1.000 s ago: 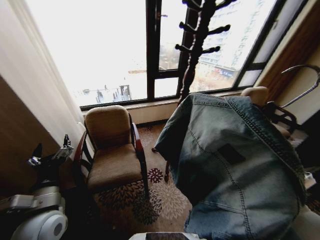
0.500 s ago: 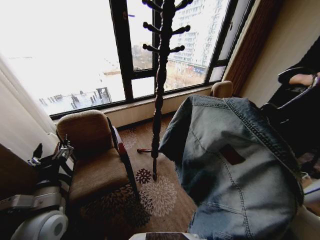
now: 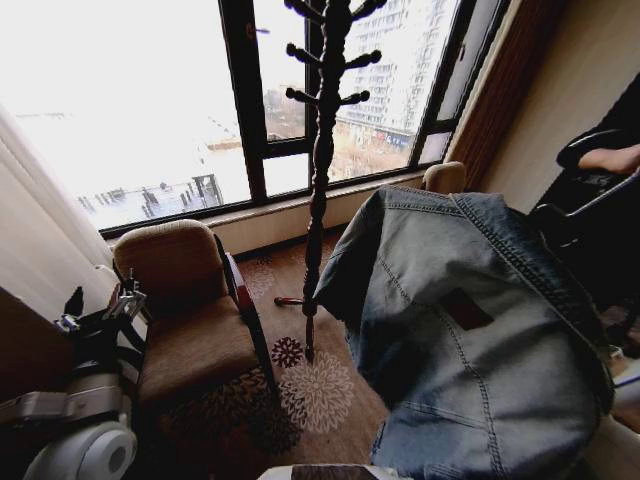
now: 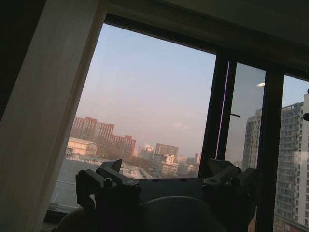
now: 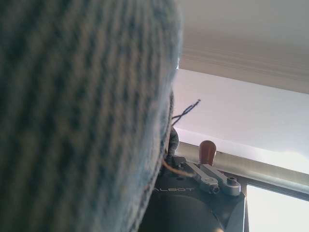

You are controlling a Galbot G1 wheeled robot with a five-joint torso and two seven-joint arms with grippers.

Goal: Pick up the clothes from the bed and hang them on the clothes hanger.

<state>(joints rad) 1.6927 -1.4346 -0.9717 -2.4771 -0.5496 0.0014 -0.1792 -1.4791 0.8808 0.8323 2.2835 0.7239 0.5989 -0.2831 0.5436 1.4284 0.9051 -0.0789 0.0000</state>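
Note:
The clothes, a light-blue denim jacket with a small red patch on its back, hang raised at the right of the head view. My right gripper is under them, shut on a bunch of the denim, and is covered by the jacket in the head view. The clothes hanger is the dark wooden coat stand just left of the jacket. My left gripper is parked at the lower left, pointing up, open and holding nothing. The bed is out of view.
The dark wooden coat stand with pegs rises in front of the window, just left of the jacket. A brown armchair stands at the left on the patterned carpet. Another chair back shows behind the jacket.
The whole view swung about a second ago, bringing the coat stand toward the middle; since half a second ago it has barely shifted. The jacket keeps its place on my right arm.

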